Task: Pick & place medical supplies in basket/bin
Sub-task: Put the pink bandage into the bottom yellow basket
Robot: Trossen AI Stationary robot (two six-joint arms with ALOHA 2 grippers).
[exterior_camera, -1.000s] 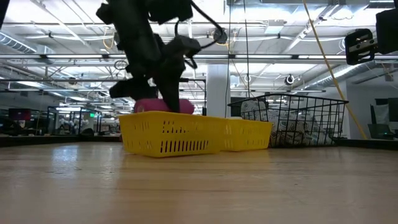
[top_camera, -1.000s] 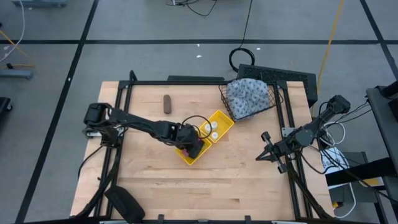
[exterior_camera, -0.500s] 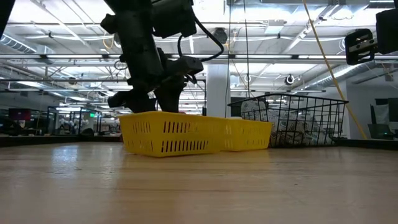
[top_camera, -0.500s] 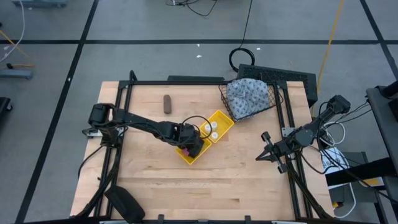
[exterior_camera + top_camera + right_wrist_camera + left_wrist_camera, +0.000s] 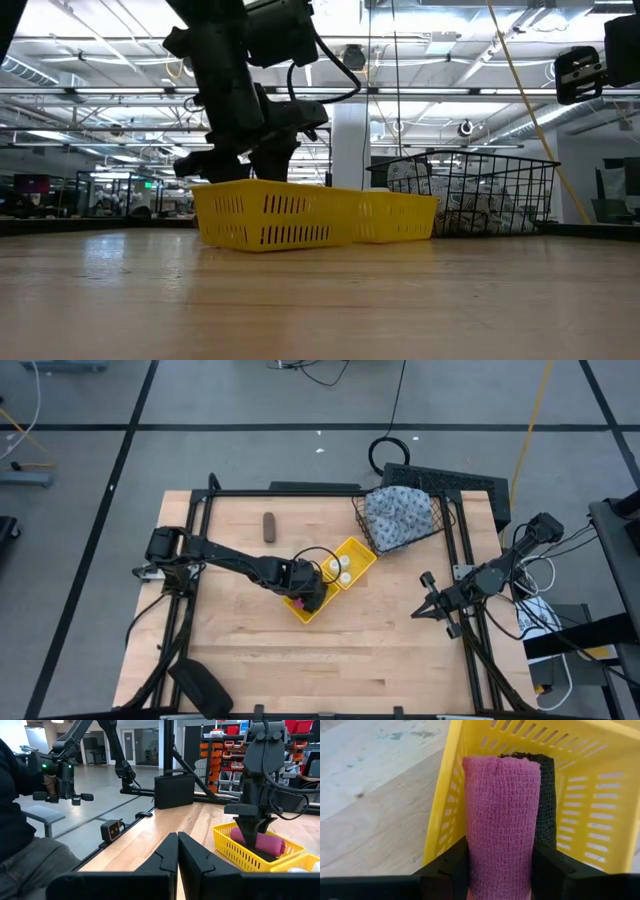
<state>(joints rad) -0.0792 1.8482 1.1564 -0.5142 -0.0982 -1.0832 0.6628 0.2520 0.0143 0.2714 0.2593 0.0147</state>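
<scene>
Left wrist view: my fingers [image 5: 445, 870] clamp the pink cylinder [image 5: 502, 820].
Cylinder: down inside the yellow bin [image 5: 345, 555], beside a black roll [image 5: 545, 800].
My left gripper [image 5: 312, 597]: over that compartment.
My right gripper [image 5: 428, 607]: fingers together, well apart.

Left gripper [image 5: 312, 598] tips hidden from above by own wrist, and in low view behind yellow bin [image 5: 262, 215] wall. Pink roll [image 5: 502, 820] cut off by left wrist picture's lower edge; barely a sliver shows in high view. Dark roll [image 5: 546, 800] mostly hidden behind pink roll; make unclear. White bottles [image 5: 337, 568] small, but three can be counted. Cloth bundle [image 5: 470, 205] partly screened by basket [image 5: 540, 195] mesh. Person's sleeve [image 5: 15, 810] cut off at right wrist picture's edge.
</scene>
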